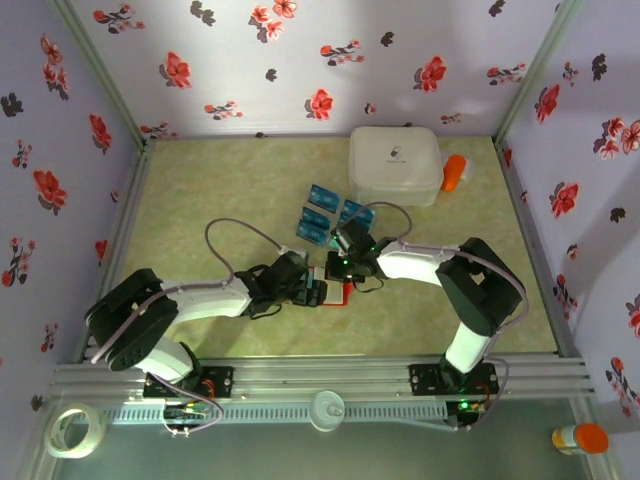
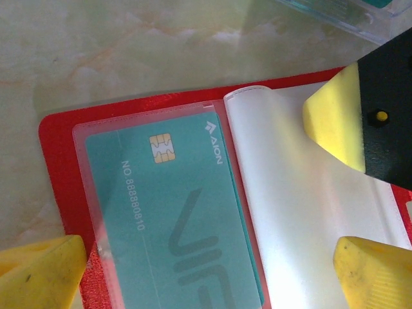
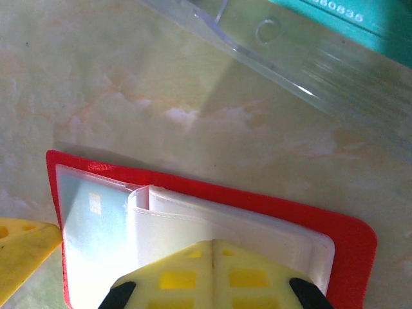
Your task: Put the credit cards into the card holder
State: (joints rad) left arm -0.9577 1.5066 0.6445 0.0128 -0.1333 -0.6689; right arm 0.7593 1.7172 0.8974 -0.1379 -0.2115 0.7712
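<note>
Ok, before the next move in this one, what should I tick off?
1. Holder open on the table: ok.
2. Teal card tucked into the holder: ok.
3. Left gripper open, fingers either side of that card: ok.
4. Right gripper shut, resting on the loose sleeves: ok.
5. Other cards loaded: not ok, they lie on the table.
6. Next sleeve open enough for a card: cannot tell.

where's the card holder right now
In the top view the card holder lies open, front-centre on the table, by the left claw and under the right claw.
</note>
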